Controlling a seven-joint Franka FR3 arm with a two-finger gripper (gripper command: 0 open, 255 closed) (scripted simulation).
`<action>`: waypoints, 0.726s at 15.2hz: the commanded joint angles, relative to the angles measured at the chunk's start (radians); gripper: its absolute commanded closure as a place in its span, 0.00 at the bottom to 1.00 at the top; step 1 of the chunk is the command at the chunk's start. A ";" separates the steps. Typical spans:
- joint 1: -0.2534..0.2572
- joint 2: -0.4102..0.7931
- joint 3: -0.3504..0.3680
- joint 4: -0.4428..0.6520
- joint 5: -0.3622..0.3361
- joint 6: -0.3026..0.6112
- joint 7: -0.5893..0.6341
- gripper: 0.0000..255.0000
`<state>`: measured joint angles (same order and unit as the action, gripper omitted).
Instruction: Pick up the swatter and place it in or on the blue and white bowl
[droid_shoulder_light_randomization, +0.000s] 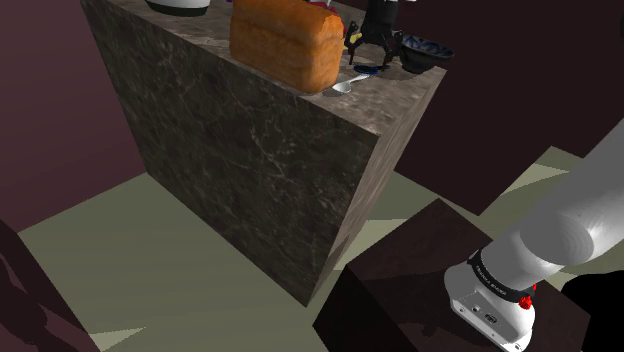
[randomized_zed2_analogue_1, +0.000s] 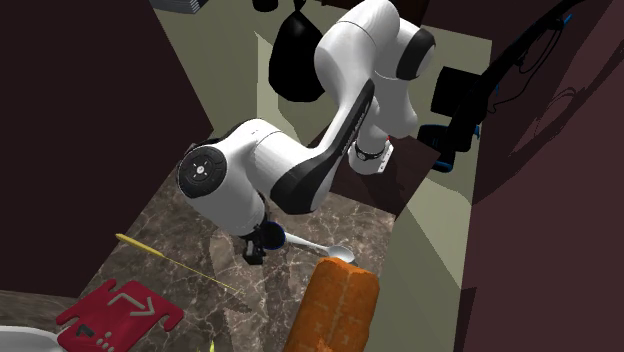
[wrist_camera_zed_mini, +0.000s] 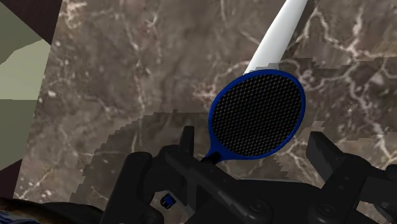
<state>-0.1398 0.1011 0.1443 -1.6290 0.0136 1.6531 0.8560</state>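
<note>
Hand (wrist_camera_zed_mini: 253, 140) astride swatter (wrist_camera_zed_mini: 257, 113); bowl (droid_shoulder_light_randomization: 428, 50) near

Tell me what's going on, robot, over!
Gripper open, low. Swatter flat on the counter, head between the fingers, not gripped. Bowl close beside; orange loaf on the other side.

Orange-brown loaf (droid_shoulder_light_randomization: 285, 42) on the dark marbled counter (droid_shoulder_light_randomization: 255, 165), white spoon (droid_shoulder_light_randomization: 344, 87) just beside it, black end effector (droid_shoulder_light_randomization: 373, 55) beyond.

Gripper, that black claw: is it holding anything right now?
Black two-finger gripper: open, holding nothing; the blue-rimmed black-mesh swatter with a dark handle lies between its fingers, unclasped.
</note>
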 joint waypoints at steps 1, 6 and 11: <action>0.000 -0.003 0.000 -0.012 0.000 0.010 0.000 0.00; 0.000 -0.003 0.000 -0.012 0.000 0.009 0.000 0.00; 0.000 -0.003 0.000 -0.011 0.000 0.009 0.000 1.00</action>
<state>-0.1396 0.0978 0.1446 -1.6398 0.0141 1.6624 0.8560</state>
